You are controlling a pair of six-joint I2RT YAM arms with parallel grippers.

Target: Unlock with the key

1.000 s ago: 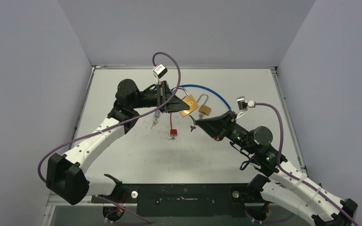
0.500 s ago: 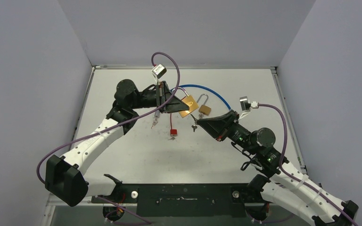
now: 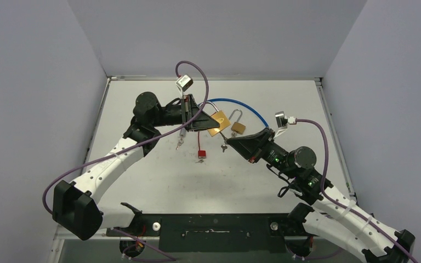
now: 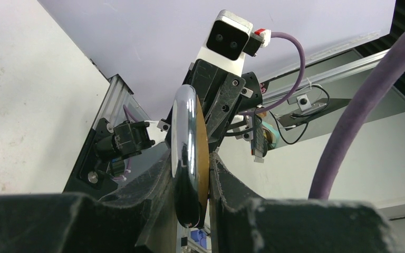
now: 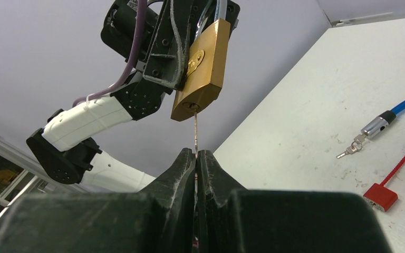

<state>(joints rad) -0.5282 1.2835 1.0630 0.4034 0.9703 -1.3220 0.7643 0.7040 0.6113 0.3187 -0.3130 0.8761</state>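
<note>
Little has changed over the last second: the right claw [image 5: 196,155] drifted a touch aside and came back, and the left claw [image 4: 194,179] has not stirred. I judge that the key is still being lined up and has not been pushed in or turned, so the lock is not yet open. The right claw is pinched tight on the key [image 5: 195,132], whose thin blade points up, its tip at or just touching the keyhole. The left claw is narrowly closed on the padlock [image 5: 203,68], holding it in the air above the table [image 3: 159,181]. The padlock has a brass body and a shiny steel loop, with its keyhole end turned towards the key
</note>
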